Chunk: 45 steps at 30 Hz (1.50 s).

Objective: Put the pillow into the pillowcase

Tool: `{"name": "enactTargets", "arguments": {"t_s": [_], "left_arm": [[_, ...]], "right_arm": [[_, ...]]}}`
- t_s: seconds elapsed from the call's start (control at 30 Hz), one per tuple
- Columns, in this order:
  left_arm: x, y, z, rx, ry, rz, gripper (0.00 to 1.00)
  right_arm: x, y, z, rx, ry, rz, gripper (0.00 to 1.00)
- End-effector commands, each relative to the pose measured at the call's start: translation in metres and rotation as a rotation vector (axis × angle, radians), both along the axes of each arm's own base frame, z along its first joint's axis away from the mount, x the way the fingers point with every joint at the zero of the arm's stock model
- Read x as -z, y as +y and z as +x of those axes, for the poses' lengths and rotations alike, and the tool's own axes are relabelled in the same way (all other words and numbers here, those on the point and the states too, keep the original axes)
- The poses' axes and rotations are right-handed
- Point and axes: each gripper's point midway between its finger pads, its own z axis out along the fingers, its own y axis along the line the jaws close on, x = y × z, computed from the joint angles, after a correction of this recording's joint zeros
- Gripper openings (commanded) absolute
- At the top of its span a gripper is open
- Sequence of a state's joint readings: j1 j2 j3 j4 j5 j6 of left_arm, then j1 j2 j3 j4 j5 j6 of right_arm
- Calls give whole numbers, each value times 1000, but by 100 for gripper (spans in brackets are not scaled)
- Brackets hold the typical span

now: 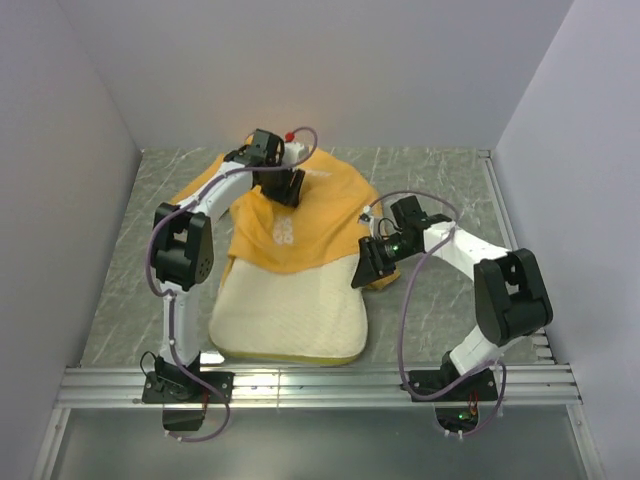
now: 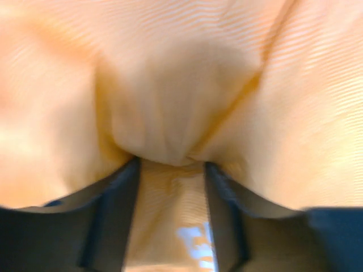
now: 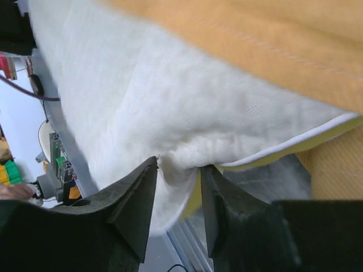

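The pillow [image 1: 290,315] lies cream-white and quilted near the table's front, its far part under the pillowcase [image 1: 315,215], which shows its orange-yellow side. My left gripper [image 1: 285,188] is opening at a fold of the pillowcase [image 2: 164,130] at the cloth's far side. My right gripper [image 1: 368,268] is opening at the pillow's right edge, letting go of its cream cloth and yellow-green band [image 3: 181,164]. In the right wrist view the pillowcase [image 3: 272,39] lies over the pillow. The blue printed side is hidden.
The grey marbled table [image 1: 450,190] has white walls on three sides. A metal rail [image 1: 320,385] runs along the near edge, with both arm bases bolted to it.
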<state>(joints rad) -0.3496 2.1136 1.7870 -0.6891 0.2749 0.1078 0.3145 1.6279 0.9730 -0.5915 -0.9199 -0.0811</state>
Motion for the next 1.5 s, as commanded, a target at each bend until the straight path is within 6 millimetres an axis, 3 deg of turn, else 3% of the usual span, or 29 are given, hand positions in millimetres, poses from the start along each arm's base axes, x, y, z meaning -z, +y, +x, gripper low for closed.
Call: {"name": "enactTargets", "arguments": {"t_s": [0.0,0.1,0.13,0.17,0.2,0.23,0.27,0.3,0.33,0.4,0.43,0.47,0.5,0.53,0.6,0.7,0.77,0.97,1.1,1.17,1.2,1.23,1.27,1.3,1.37,1.4,1.47], "left_arm": [[-89,-14,52,2,-251,-156,60],[-139,-2,27,63,-342,-173,65],[-151,-4,16,86,-378,-184,66],[-162,-1,-14,112,-394,-198,69],[-166,-3,-30,132,-404,-205,74],[-167,-17,-54,183,-403,-209,86],[-166,-18,-83,204,-410,-206,93],[-163,-23,-97,209,-419,-205,99],[-160,-47,-122,253,-426,-211,99],[-144,-57,-156,256,-428,-187,99],[-136,-80,-182,312,-424,-183,99],[-119,-86,-195,304,-395,-168,99],[-112,-88,-195,262,-420,-122,99],[-105,-107,-216,302,-406,-123,99],[-83,-127,-232,268,-359,-98,99],[-62,-151,-243,236,-334,-68,99],[-54,-165,-240,205,-409,-28,99],[-28,-162,-204,30,-477,115,99],[-1,-145,-185,-40,-429,177,99],[18,-136,-181,-45,-396,219,99],[25,-137,-183,-27,-357,209,91],[31,-131,-177,-37,-330,216,83],[35,-129,-176,-43,-309,210,75],[35,-127,-172,-44,-282,184,55],[20,-127,-169,-40,-271,119,28],[9,-123,-158,-58,-267,68,1],[-35,-131,-157,-50,-255,-104,0]], "right_arm": [[-51,6,15,3,-139,101,47],[-67,-24,30,101,-231,59,61],[-69,-43,39,180,-296,-8,72],[-68,-53,44,227,-328,-46,76],[-68,-62,55,278,-390,-86,79],[-62,-79,62,366,-426,-164,86],[-59,-85,68,407,-447,-197,89],[-52,-89,76,428,-457,-221,90],[-45,-92,80,471,-421,-242,90],[-27,-89,85,471,-350,-245,92],[-21,-87,87,487,-318,-237,93],[-16,-85,89,494,-302,-232,93],[-8,-84,95,506,-296,-231,93],[-3,-85,98,526,-282,-236,93],[11,-87,108,546,-274,-251,93],[29,-83,115,557,-229,-240,92],[34,-80,119,566,-214,-225,90],[36,-72,136,573,-209,-170,84],[51,-67,136,555,-116,-177,60],[52,-63,135,542,-95,-153,38],[54,-61,134,536,-88,-140,26],[54,-59,131,529,-81,-134,8],[53,-58,130,523,-79,-122,1],[49,-57,128,517,-79,-112,0],[41,-56,122,496,-88,-93,0],[27,-53,119,480,-117,-63,0],[15,-49,110,461,-132,-39,0]]}}
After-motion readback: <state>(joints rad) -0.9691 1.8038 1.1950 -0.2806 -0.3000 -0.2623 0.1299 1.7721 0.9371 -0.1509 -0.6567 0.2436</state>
